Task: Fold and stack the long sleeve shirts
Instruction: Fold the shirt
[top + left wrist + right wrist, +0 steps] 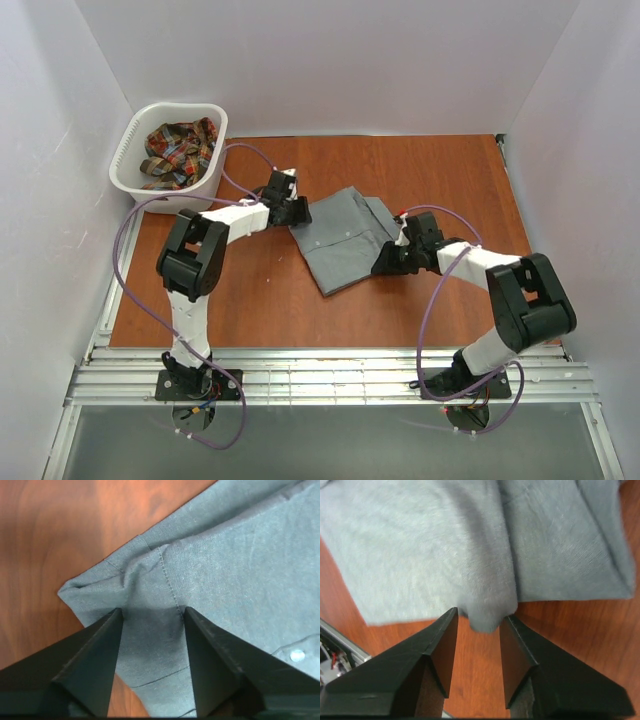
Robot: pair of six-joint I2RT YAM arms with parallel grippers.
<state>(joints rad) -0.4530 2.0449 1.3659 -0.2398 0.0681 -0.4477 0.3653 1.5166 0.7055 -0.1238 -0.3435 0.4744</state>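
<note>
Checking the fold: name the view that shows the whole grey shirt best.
Top external: the grey shirt shows whole, folded on the table. The left wrist view shows only a corner with a button; the right wrist view shows only a blurred edge.

Wooden table (pixel 250 300) – grey shirt (pixel 340 240), white basket (pixel 130 180) on it.

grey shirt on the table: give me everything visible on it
The plain grey soft-cloth button-front shirt lies partly folded into a rough, skewed rectangle near the middle of the reddish-brown wooden table. Small pale buttons run along its placket, and stitched seams show in the left wrist view. The left tool straddles its left corner; the right tool has a fold of its right edge between open fingers. Neither is shut on it.
</note>
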